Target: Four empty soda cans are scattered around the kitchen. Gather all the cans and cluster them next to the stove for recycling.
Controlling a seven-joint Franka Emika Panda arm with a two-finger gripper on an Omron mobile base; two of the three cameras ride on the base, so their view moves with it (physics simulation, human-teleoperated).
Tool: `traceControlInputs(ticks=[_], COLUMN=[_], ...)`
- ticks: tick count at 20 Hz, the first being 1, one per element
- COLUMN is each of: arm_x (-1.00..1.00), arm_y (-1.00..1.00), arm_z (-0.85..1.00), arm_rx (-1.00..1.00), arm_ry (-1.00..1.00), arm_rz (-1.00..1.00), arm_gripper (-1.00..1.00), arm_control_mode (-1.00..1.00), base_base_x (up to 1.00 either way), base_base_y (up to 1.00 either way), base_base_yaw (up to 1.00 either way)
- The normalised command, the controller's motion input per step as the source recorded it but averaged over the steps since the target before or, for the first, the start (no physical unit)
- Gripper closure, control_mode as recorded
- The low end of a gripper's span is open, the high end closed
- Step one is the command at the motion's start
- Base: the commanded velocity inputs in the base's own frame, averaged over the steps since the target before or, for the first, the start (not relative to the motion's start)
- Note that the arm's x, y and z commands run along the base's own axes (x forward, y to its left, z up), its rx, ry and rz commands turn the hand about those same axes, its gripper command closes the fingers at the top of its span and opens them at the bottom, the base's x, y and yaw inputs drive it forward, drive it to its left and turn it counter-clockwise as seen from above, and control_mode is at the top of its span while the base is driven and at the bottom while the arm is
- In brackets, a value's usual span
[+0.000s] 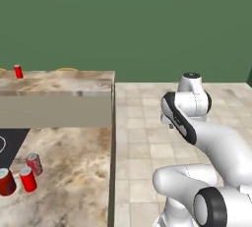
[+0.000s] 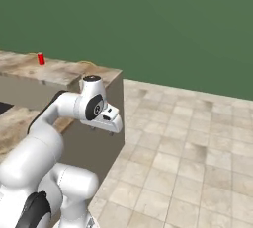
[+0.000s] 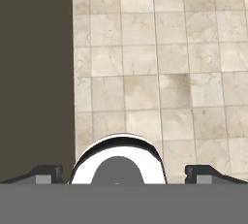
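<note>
Left base view: tan marbled counter (image 1: pixel 74 162) fills the lower left, beige tiled floor (image 1: pixel 142 123) at centre, green wall (image 1: pixel 147 19) above; three red soda cans (image 1: pixel 28 179) stand clustered at lower left beside the black stove (image 1: pixel 10 142) corner; a fourth can (image 1: pixel 18 71) stands on the raised ledge at upper left.

Right base view: that lone can appears at upper left; the gripper (image 2: pixel 106 123) hangs over floor by the counter end.

Hand view: fingers (image 3: pixel 46 173) spread wide, released, nothing between them; tiles below.

Green wall (image 1: pixel 147 19), beige tiled floor (image 2: pixel 197 143), tan marbled counters (image 1: pixel 74 167).
</note>
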Motion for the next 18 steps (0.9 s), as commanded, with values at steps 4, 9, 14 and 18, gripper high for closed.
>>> traceControlInputs(ticks=[4, 9, 14, 18], arm_x=[0.0, 0.0, 0.0, 0.0], arm_y=[0.0, 0.0, 0.0, 0.0], arm_z=[0.0, 0.0, 0.0, 0.0], arm_rx=[0.0, 0.0, 0.0, 0.0], arm_ry=[0.0, 0.0, 0.0, 0.0], arm_rz=[0.0, 0.0, 0.0, 0.0], arm_gripper=[-1.0, -1.0, -1.0, -1.0], arm_control_mode=[1.0, 1.0, 1.0, 1.0], base_base_x=[0.63, 0.64, 0.64, 0.64], base_base_y=[-0.41, -0.41, -0.41, -0.41], base_base_yaw=[0.0, 0.0, 0.0, 0.0])
